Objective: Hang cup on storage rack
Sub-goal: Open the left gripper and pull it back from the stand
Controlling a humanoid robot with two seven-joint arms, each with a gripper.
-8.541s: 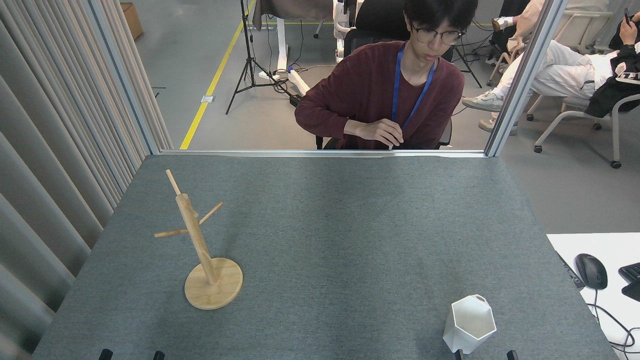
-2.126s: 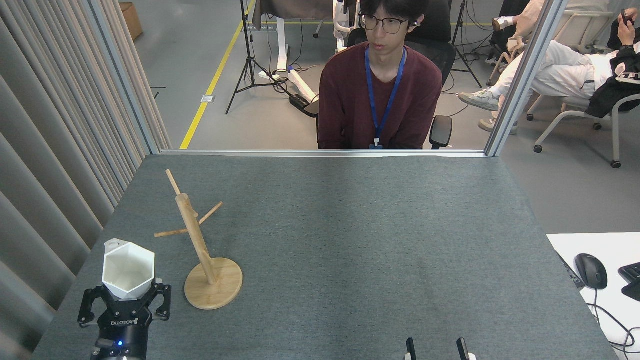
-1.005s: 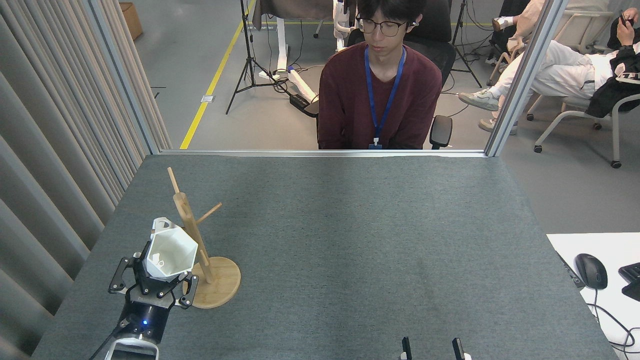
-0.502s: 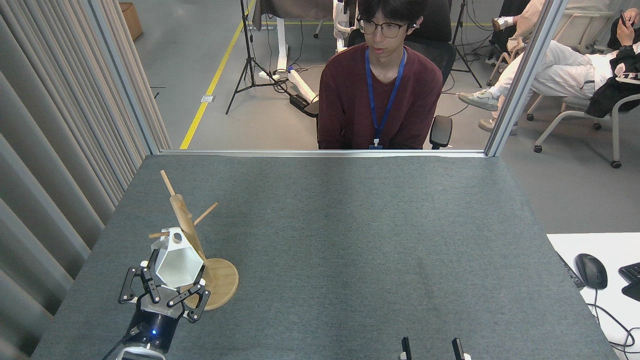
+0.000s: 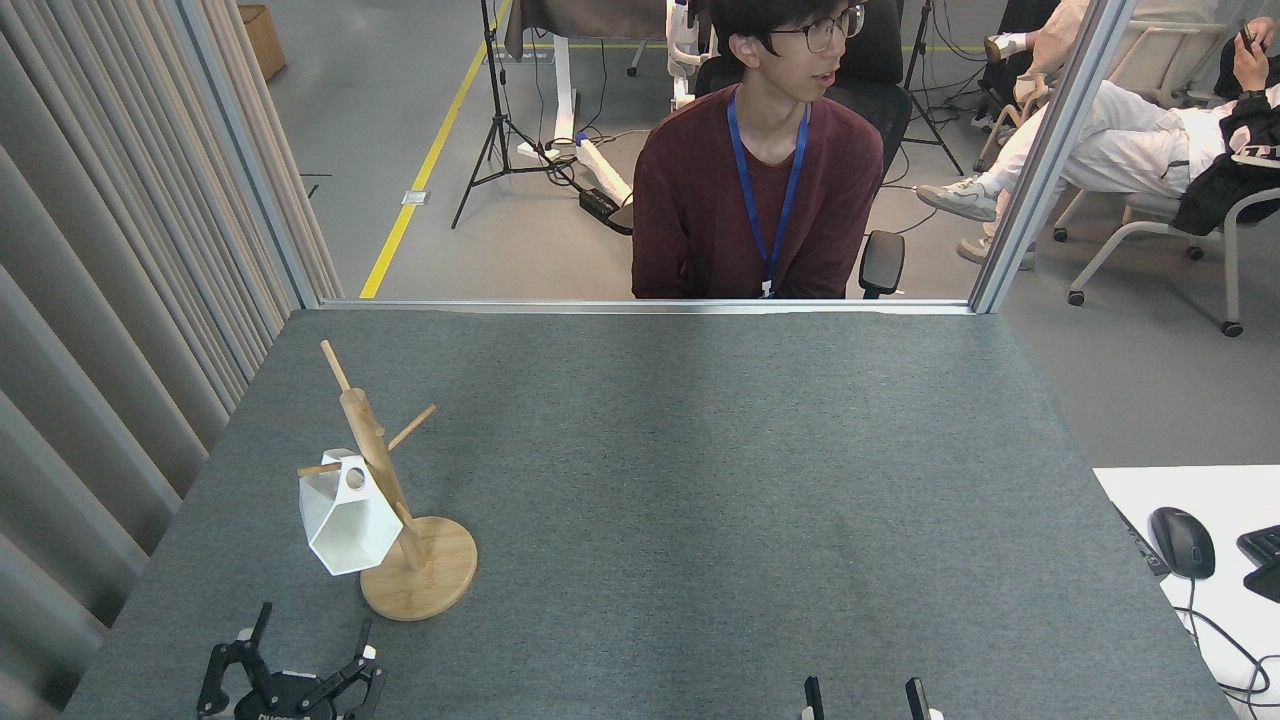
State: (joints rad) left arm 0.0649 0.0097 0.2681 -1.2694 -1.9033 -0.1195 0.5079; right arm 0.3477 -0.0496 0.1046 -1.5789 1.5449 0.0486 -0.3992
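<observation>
Released and backed off toward six o'clock, the left gripper [image 5: 300, 672] gapes wide, empty. White cup [image 5: 343, 517] hangs from the rack [image 5: 400, 505] peg. Right gripper [image 5: 866, 698]: cannot tell.

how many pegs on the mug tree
3 pegs show on the storage rack: one up-left from the top, one to the right, one to the left carrying the cup. More may be hidden.

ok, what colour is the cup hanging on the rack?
White, plain and faceted. The cup shows clearly in the head view, against the light bamboo storage rack.
</observation>
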